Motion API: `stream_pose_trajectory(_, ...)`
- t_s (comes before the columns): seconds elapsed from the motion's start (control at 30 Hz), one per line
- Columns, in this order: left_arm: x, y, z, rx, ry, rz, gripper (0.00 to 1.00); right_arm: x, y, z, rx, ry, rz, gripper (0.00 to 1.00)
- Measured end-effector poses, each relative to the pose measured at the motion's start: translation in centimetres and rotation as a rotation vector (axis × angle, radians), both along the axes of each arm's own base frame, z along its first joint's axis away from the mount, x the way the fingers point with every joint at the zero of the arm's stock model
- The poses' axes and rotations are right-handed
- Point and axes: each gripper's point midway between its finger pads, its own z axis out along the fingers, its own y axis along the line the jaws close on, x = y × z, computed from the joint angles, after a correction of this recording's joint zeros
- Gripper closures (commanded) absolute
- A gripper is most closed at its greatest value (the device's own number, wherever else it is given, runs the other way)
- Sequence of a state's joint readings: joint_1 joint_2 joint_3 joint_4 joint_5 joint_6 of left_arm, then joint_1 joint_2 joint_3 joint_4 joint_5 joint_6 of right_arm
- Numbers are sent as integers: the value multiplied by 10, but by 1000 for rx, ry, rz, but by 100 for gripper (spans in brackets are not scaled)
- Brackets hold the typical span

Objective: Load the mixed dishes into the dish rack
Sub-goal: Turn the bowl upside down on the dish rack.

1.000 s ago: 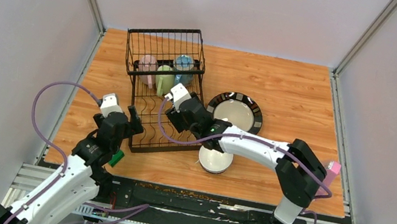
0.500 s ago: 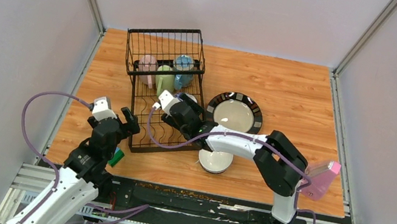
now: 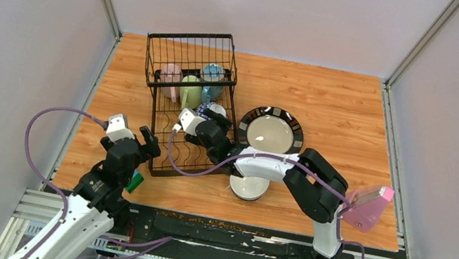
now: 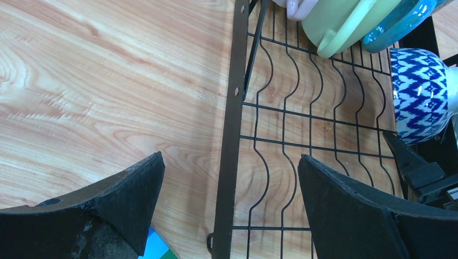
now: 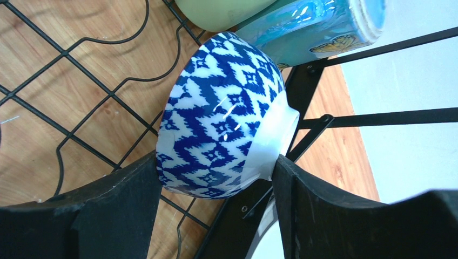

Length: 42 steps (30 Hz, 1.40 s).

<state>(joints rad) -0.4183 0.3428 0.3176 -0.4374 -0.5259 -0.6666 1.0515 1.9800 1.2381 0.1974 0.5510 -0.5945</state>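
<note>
- R arm: right gripper (image 5: 216,162) has its jaws closed across the patterned bowl (image 5: 221,129), one pad at the rim and one at the foot. The bowl is held on edge and tilted, presumably so it stands in a wire slot rather than lying flat.
- Bowl position: low over the slotted tray of the dish rack (image 4: 234,108), right beside the basket section. The rack sits toward the worktop's far-left corner. Cannot tell whether the bowl already bears on the wires.
- Basket holds pink mug (image 3: 170,76), green mug (image 3: 189,92) and blue mug (image 3: 212,77), all leaning.
- L arm: left gripper (image 4: 231,162) has its jaws wide apart and empty, over the rack's left rail. Judged parked clear of the other arm.
- Not yet loaded: black-rimmed plate (image 3: 271,131) mid-worktop, white bowl (image 3: 248,187) toward the near edge.
</note>
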Motion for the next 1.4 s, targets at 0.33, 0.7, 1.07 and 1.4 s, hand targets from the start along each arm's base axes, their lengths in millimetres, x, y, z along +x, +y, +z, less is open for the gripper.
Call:
stream_pose_trajectory(0.33, 0, 0, -1, 1, 3, -1, 0, 0, -4, -4, -33, -23, 18, 22)
stream_pose_trajectory(0.7, -1, -1, -8, 4, 19, -10, 0, -2, -6, -11, -50, 3, 30, 19)
stream_pose_trajectory(1.07, -1, -4, -10, 2, 30, -24, 0, 12, -9, 0, 50, 44, -66, 30)
stream_pose_trajectory(1.4, -1, -5, -12, 3, 38, -29, 0, 19, -21, -6, 161, 124, -183, 39)
